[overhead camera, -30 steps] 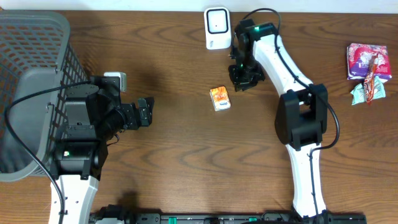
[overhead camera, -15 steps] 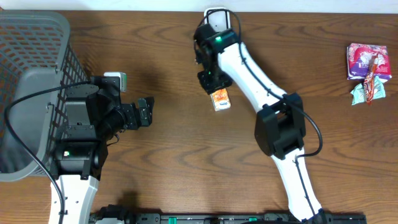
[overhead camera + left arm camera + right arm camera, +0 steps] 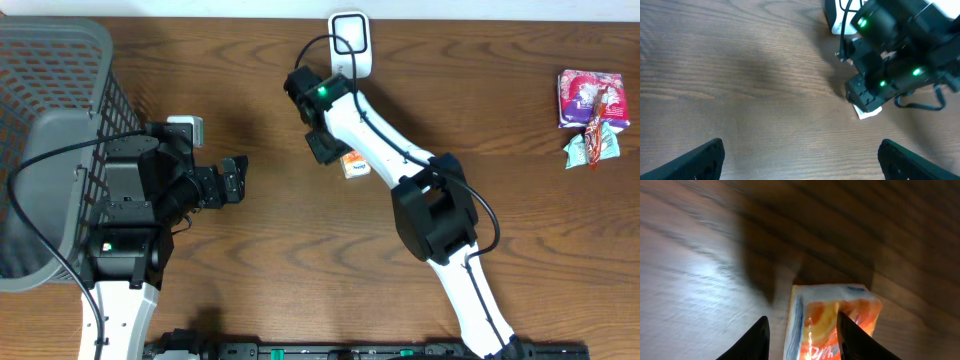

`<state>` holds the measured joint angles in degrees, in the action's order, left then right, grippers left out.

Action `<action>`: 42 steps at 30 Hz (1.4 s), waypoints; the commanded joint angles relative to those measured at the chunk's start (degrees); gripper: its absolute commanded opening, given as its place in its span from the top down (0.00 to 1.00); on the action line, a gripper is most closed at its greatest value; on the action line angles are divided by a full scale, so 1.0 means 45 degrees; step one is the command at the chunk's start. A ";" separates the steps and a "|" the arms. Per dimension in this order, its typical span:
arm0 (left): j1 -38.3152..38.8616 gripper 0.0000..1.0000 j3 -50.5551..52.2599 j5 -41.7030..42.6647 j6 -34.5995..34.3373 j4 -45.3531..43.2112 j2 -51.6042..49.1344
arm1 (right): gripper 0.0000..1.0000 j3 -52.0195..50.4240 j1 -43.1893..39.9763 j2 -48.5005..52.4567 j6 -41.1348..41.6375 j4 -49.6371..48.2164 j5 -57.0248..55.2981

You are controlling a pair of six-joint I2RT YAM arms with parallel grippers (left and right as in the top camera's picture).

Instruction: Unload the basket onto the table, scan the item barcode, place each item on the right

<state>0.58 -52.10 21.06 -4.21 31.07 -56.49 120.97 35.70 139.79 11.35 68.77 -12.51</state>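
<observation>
The orange packet (image 3: 356,166) is lying flat on the table (image 3: 270,260), just in front of the white scanner (image 3: 350,42) on the robot's side and apart from it. The right gripper (image 3: 322,147) is hovering over the packet's end on the basket side, its fingers (image 3: 759,336) standing apart and not clamping it; in the wrist view one finger is overlapping the packet's face. The left gripper (image 3: 237,178) is waiting well to the scanner's left, beside the grey basket (image 3: 60,110), with its fingers (image 3: 700,161) spread wide and holding nothing. Snack packs (image 3: 590,115) are lying far to the scanner's right.
</observation>
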 commanded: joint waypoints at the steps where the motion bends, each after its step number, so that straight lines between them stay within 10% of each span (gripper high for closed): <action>1: -0.0044 0.03 0.0058 0.0063 0.0170 -0.0019 0.0000 | 0.61 -0.0758 0.0126 0.0063 0.0675 -0.0306 -0.1350; 8: -0.0044 0.03 0.0058 0.0063 0.0170 -0.0019 0.0000 | 0.99 -0.0903 0.0121 0.0058 0.0908 -0.0379 -0.1151; 24: -0.0044 0.03 0.0058 0.0063 0.0170 -0.0019 0.0000 | 0.99 0.2424 -0.1972 0.0053 -0.1870 0.1239 0.8786; 37: -0.0044 0.03 0.0058 0.0063 0.0170 -0.0019 0.0000 | 0.99 -0.1472 -0.4624 0.0083 -0.2497 -0.0879 1.5154; 42: -0.0044 0.03 0.0058 0.0063 0.0170 -0.0019 0.0000 | 0.87 -0.2356 -0.5571 0.0083 -0.2438 -0.1205 1.3784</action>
<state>0.58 -52.10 21.04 -4.21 31.05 -56.49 111.31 13.26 139.94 0.89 63.13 50.63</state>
